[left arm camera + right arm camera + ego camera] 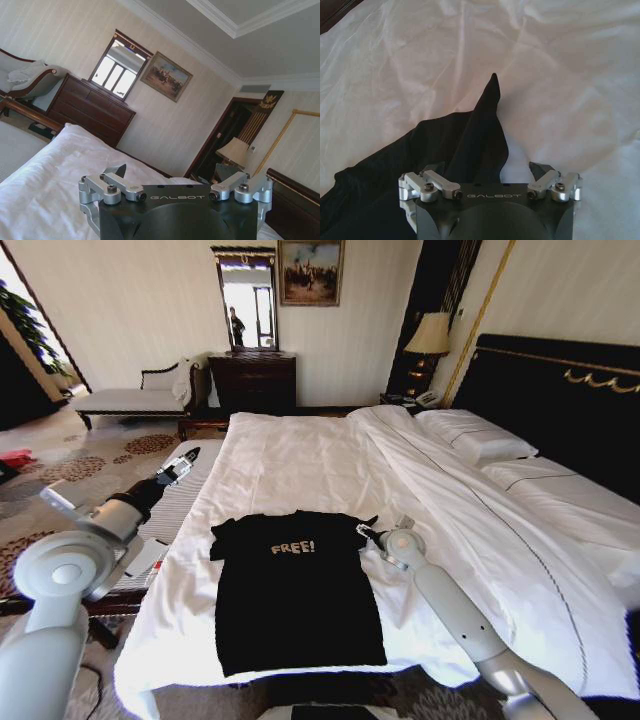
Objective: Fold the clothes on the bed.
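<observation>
The clothes, a black T-shirt point(295, 590) with white "FREE!" lettering, lie flat and face up at the foot of the bed point(300, 460). My right gripper point(368, 532) is low at the shirt's right sleeve. In the right wrist view that gripper point(489, 172) is open, and the sleeve point(482, 135) runs between its fingers as a raised pointed fold on the white sheet. My left gripper point(183, 464) hangs in the air off the bed's left edge, away from the shirt. In the left wrist view this gripper point(170, 175) stands open with nothing in it.
White pillows point(480, 440) lie against the black headboard point(560, 390) on the right. A striped bench point(170, 510) stands along the bed's left side. A chaise point(130, 395), a dark dresser point(252, 380) with a mirror and a lamp point(430, 335) line the far wall.
</observation>
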Robot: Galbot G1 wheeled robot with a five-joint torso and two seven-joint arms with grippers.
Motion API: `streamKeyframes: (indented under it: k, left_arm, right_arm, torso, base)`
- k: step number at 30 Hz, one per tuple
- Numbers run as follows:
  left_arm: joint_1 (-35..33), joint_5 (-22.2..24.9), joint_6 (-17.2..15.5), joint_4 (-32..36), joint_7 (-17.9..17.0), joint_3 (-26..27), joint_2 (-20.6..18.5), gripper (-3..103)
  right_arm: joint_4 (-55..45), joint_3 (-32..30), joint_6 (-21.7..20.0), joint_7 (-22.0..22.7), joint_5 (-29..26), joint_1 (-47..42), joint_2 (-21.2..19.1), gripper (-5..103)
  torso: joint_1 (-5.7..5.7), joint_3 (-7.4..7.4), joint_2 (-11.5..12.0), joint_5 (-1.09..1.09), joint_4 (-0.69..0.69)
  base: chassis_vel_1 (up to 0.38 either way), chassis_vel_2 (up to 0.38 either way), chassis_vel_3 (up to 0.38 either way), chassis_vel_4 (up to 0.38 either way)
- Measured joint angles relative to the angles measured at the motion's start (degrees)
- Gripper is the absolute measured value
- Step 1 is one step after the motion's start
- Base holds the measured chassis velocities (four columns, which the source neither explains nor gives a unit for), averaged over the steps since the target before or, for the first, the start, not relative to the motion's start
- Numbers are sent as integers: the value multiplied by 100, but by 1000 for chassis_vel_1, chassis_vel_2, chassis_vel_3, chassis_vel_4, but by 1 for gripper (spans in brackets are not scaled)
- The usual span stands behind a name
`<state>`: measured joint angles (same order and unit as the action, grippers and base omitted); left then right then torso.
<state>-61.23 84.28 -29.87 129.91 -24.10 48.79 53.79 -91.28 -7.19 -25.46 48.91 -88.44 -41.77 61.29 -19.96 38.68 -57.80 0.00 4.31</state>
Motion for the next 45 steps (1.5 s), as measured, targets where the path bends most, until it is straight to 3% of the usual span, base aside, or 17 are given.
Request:
streamKeyframes:
  k: [1, 3, 6, 12, 15, 20, 23, 28, 31, 33, 35, 39, 45]
  left_arm:
    - [-12, -2, 0, 13, 0, 4, 2, 100]
    - [-20, -3, 0, 21, 0, 9, 2, 100]
    - [-61, -5, 4, 66, 0, 49, -9, 100]
    - [-96, -5, 8, 107, -2, 75, -10, 100]
    - [-107, -5, 11, 121, -3, 89, -3, 100]
    - [-99, -5, 12, 122, -4, 90, 8, 100]
    - [-81, -7, 13, 122, -5, 67, 27, 100]
    - [-69, -12, 13, 111, -6, 45, 34, 100]
    - [-64, -14, 13, 101, -6, 41, 32, 100]
    - [-63, -14, 13, 88, -6, 40, 20, 100]
    - [-62, -14, 13, 83, -6, 43, 8, 100]
    - [-41, 3, 13, 66, -6, 63, -47, 100]
    - [-29, 8, 13, 53, -6, 57, -40, 100]
  right_arm:
    - [-2, -13, 6, -21, -22, -14, 6, 88]
    - [-4, -20, 10, -36, -30, -25, 8, 88]
    - [-62, -63, 40, -100, -63, -89, 10, 71]
    - [-189, -110, 61, -130, -5, -152, -7, 55]
    - [-408, -168, 73, -130, 38, -241, -103, 39]
    - [-604, -235, 76, -124, 42, -371, -218, 27]
    - [-672, -302, 74, -122, 46, -484, -261, 11]
    - [-625, -327, 62, -108, 109, -524, -250, 1]
    - [-511, -326, 59, -101, 159, -491, -212, 0]
    - [-386, -318, 58, -109, 208, -417, -158, 11]
    - [-307, -319, 58, -126, 245, -372, -131, 11]
    - [-2, -459, 132, -234, 139, -242, -35, 32]
    - [80, -542, 157, -408, 23, -241, -22, 49]
  torso:
    - [0, 0, 0, 0, 0]
    - [0, 0, 0, 0, 0]
    - [0, 0, 0, 1, 0]
    - [0, 0, 1, 1, 0]
    - [0, 0, 1, 0, 0]
    - [0, 0, 1, 0, 1]
    - [0, 0, 1, 0, 0]
    - [1, 0, 1, 0, 0]
    - [1, 0, 1, 0, 1]
    - [1, 0, 1, 0, 0]
    - [0, 0, 1, 0, 0]
    - [0, 0, 1, 0, -1]
    - [0, 0, 1, 0, 1]
  base:
    - [0, 0, 0, 0]
    - [0, 0, 0, 0]
    - [0, 0, 0, 0]
    - [0, 0, 0, 0]
    - [0, 0, 0, 0]
    - [0, 0, 0, 0]
    - [0, 0, 0, 0]
    - [0, 0, 0, 0]
    - [0, 0, 0, 0]
    - [0, 0, 0, 0]
    - [0, 0, 0, 0]
    - [0, 0, 0, 0]
    - [0, 0, 0, 0]
